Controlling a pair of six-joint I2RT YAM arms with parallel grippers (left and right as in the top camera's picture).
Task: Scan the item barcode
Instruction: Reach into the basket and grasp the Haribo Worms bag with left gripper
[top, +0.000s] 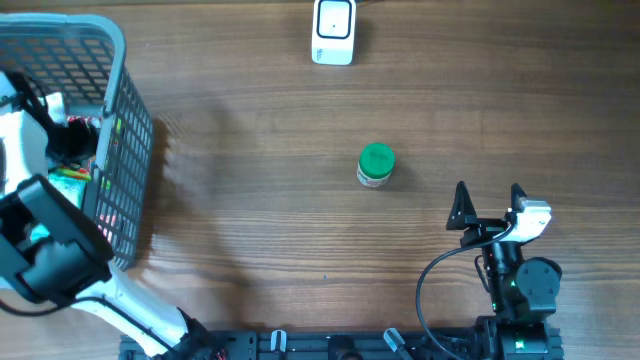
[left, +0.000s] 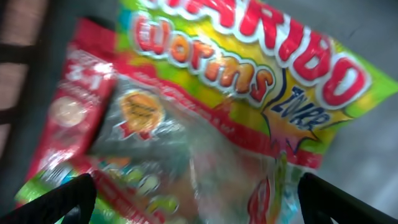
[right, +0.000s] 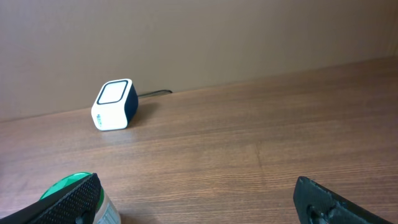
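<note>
Both jaws gape wide: left gripper (left: 199, 205) above a glossy yellow-green Haribo worms bag (left: 249, 81), right gripper (top: 489, 205) near a small green-lidded jar (top: 376, 165).

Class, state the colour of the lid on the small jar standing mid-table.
Green: the lid of the small round jar shows best in the overhead view.

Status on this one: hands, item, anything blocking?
Left hand open over Haribo bag in basket. Right hand open by green-lidded jar. Scanner unobstructed.
</note>
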